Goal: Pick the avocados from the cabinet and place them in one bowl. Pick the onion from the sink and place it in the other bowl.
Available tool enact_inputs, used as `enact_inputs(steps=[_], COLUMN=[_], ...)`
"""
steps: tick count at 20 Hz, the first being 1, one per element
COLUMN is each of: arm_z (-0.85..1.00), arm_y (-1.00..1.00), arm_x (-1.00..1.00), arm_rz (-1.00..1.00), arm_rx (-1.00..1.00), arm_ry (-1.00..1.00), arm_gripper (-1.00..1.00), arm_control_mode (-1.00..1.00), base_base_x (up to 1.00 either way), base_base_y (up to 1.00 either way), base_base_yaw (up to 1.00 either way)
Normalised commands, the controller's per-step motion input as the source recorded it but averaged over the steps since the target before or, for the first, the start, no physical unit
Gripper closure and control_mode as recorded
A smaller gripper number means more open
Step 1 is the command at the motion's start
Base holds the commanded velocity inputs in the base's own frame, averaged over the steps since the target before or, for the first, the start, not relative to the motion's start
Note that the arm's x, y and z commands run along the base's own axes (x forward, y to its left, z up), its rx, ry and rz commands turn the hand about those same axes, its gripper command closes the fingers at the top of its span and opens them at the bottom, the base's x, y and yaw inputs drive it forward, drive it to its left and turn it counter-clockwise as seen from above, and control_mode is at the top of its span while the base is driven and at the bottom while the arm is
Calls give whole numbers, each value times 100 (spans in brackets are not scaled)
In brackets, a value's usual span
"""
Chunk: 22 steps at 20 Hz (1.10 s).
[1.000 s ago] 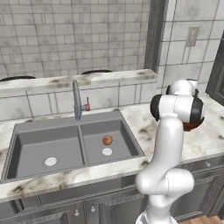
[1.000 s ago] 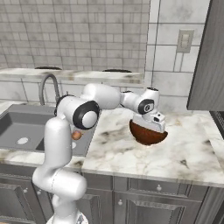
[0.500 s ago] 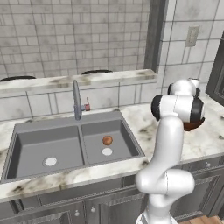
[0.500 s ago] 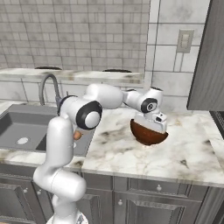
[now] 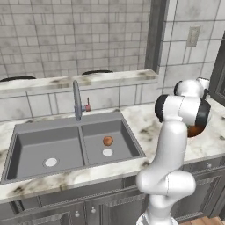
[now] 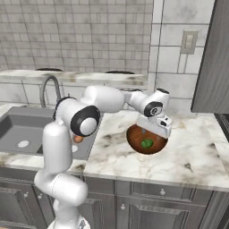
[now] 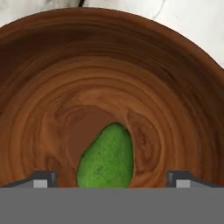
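The reddish-brown bowl (image 6: 134,142) stands on the marble counter right of the sink, and a bright green avocado (image 6: 146,143) lies inside it. My gripper (image 6: 154,129) hangs just over the bowl, pointing down into it. In the hand view the avocado (image 7: 107,159) rests on the bowl's floor (image 7: 109,78) between my two fingertips (image 7: 43,179), which stand wide apart and clear of it. The orange-brown onion (image 5: 107,140) sits in the right basin of the sink (image 5: 35,145). The other bowl is out of view.
A curved grey faucet (image 5: 78,101) with a red lever rises behind the sink. The dark grey cabinet (image 6: 217,58) hangs at the far right above the counter. A raised marble ledge (image 5: 88,81) runs along the back wall. The counter's front edge is near the bowl.
My jaws have spread from shut to wide open over the bowl. The green avocado now lies loose in the bowl. The arm has barely moved.
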Motion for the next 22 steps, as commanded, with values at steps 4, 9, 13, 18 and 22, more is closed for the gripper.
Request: enact_inputs(steps=[4, 9, 13, 18, 22], arm_z=[32, 42, 51, 53, 57], arm_y=[25, 36, 43, 53, 52], arm_x=[-22, -18, -22, -27, -46], arm_rz=[0, 0, 1, 5, 7], arm_rx=[0, -1, -5, -9, -4], arm_ry=[-13, -9, -4, 0, 1], arm_gripper=[-100, -100, -100, -100, -100], arm_control_mode=[-100, -100, -100, -100, -100], base_base_x=[0, 0, 0, 0, 0], base_base_y=[0, 0, 0, 0, 0], base_base_yaw=[0, 0, 0, 0, 0])
